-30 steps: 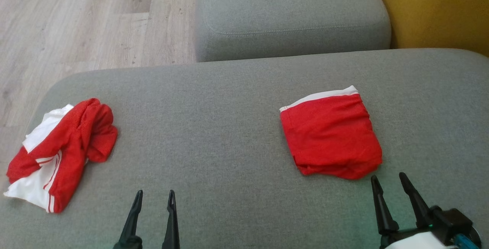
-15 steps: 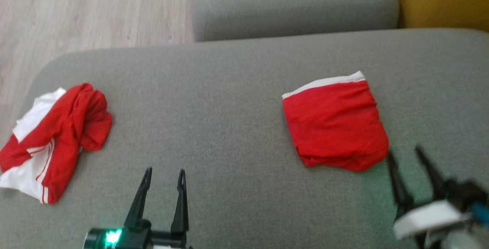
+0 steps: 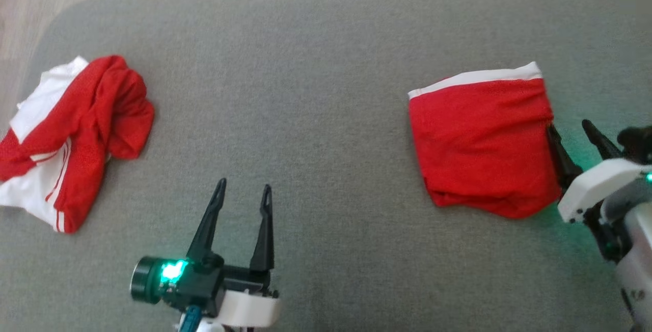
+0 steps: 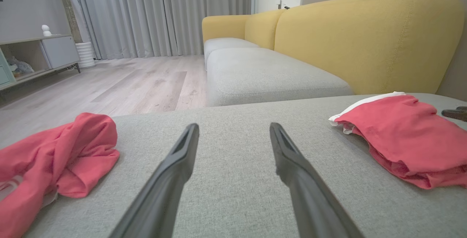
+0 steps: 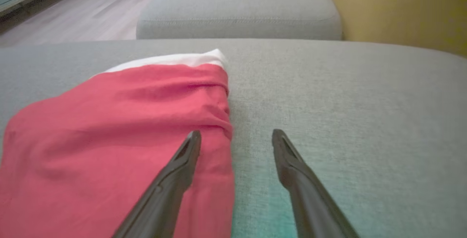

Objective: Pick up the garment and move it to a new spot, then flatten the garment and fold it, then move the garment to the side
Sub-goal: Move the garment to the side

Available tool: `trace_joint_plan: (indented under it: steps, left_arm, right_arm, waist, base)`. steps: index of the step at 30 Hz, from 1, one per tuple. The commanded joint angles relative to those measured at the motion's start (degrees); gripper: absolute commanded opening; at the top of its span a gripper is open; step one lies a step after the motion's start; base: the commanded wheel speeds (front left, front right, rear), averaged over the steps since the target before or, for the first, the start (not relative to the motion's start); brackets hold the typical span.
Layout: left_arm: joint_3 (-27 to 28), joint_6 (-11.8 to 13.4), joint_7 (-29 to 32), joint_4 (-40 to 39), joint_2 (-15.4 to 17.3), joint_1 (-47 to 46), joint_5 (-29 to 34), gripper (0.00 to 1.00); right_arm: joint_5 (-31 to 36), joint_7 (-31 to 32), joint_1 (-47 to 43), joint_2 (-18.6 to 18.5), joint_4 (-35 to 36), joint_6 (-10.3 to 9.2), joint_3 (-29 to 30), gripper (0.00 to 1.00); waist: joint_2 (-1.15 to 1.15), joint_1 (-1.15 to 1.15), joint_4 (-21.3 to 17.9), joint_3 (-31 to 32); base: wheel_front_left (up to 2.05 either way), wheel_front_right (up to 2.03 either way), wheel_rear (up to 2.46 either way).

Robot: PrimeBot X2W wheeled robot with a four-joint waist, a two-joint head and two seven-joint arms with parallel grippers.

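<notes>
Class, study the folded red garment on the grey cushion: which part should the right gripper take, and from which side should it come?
Probably its right edge, from the right: the folded red garment lies flat, layers stacked there, and the open right gripper straddles that edge, one finger above the cloth.

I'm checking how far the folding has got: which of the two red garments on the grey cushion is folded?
The right-hand garment, beside the right gripper: a flat square with a white band along its far edge. The left-hand garment lies crumpled.
</notes>
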State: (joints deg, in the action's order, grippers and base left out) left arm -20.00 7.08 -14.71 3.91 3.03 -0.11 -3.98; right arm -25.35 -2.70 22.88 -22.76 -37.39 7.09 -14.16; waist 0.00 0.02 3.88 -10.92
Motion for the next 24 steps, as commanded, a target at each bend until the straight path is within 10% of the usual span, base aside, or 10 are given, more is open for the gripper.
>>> trace_joint_plan:
  steps: [1, 7, 8, 9, 24]
  left_arm:
    - [1.0, 0.3, -0.3, -1.5, -0.1, -2.2, -0.3, 1.0]
    - [-0.3, 0.7, -0.3, -1.1, -0.1, -4.9, -0.5, 1.0]
    - [-0.5, 0.6, -0.3, -0.9, -0.1, -5.2, -0.5, 1.0]
    - [-0.5, 0.7, -0.3, -0.7, -0.1, -5.5, -0.6, 1.0]
    - [-1.0, -1.3, -0.3, -2.4, -0.1, -13.1, -0.5, 1.0]
  right_arm:
    - [-1.7, 0.6, 1.6, -1.7, 0.6, 0.4, -1.9, 1.0]
    - [-14.2, 8.3, 4.9, -4.6, -0.8, 0.4, -9.9, 1.0]
    - [-16.2, 8.9, 5.2, -5.1, -0.3, 0.4, -11.1, 0.37]
    - [-18.1, 8.7, 5.5, -5.8, 0.4, 0.4, -12.0, 0.0]
    - [-19.9, 6.5, 13.7, -27.5, -0.5, 0.4, -11.6, 0.0]
  waist:
    - [0.0, -0.02, 1.1, -1.5]
    - [0.0, -0.02, 1.9, -4.5]
    - [0.0, -0.02, 1.9, -4.8]
    - [0.0, -0.02, 1.9, -5.1]
    - [0.0, -0.02, -4.6, -19.9]
  base:
    - [0.0, 0.0, 0.0]
    - [0.0, 0.0, 0.0]
    - [0.0, 0.0, 0.0]
    - [0.0, 0.0, 0.0]
    - [0.0, 0.0, 0.0]
